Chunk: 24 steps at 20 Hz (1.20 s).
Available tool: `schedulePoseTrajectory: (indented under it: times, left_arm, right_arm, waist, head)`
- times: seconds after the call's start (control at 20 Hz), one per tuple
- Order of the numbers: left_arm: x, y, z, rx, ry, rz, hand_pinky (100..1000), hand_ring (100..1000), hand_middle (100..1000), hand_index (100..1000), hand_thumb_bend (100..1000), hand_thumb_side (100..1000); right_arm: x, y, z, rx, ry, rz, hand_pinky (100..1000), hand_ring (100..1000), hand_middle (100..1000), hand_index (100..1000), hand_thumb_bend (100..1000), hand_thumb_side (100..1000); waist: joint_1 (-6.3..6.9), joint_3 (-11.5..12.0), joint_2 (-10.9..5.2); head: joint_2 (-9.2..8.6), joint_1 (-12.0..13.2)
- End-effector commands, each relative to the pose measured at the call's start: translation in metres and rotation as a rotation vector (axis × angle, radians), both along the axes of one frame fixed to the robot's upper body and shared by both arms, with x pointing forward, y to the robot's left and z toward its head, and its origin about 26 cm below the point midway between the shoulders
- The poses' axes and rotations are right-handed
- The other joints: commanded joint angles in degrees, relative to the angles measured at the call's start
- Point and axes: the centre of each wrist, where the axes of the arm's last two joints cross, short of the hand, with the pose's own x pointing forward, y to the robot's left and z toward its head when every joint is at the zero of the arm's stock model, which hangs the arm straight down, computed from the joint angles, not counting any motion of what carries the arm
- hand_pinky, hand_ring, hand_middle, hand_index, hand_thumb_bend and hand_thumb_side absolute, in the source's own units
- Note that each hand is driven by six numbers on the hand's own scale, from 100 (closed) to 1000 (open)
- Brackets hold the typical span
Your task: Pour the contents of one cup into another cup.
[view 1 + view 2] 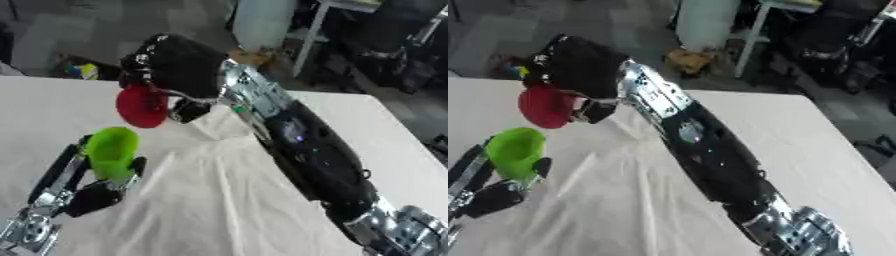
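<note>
The cloth-covered worktop (227,200) lies bare around both cups, leaving open room, though its far edge runs just behind the pour. The right hand (175,65), fingers curled round the red cup (142,105), holds it tipped above and just beyond the green cup (112,150), so pouring looks underway or nearly done. The left hand (83,187) grips the green cup upright above the worktop; setting both down remains.

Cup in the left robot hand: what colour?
Bright green cup, held in the left robot hand; clearest in left eye view.
</note>
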Motion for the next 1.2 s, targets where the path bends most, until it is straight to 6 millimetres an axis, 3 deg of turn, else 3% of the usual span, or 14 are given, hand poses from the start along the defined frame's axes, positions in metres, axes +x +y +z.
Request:
schedulePoseTrajectory:
  times: [0.05, 0.65, 1.2]
  left_arm:
    - [0.001, -0.004, 0.010, -0.012, -0.025, -0.013, 178, 487, 512, 754, 100, 434]
    - [0.002, -0.006, 0.014, -0.019, -0.029, -0.021, 178, 488, 513, 755, 100, 439]
    - [0.002, -0.008, 0.015, -0.021, -0.028, -0.029, 179, 490, 511, 756, 100, 442]
  right_arm:
    - [-0.003, -0.003, 0.015, -0.009, -0.087, -0.016, 502, 513, 626, 747, 100, 245]
    - [-0.011, 0.007, 0.021, -0.016, -0.202, -0.030, 496, 538, 673, 755, 100, 326]
    - [-0.014, 0.011, 0.021, -0.014, -0.220, -0.029, 496, 541, 677, 755, 100, 344]
  waist:
    - [0.56, -0.1, -1.10]
    - [0.55, -0.2, -1.42]
    - [0.46, -0.1, -1.57]
  head:
    - [0.13, -0.1]
    - [0.18, -0.2]
    - [0.12, -0.2]
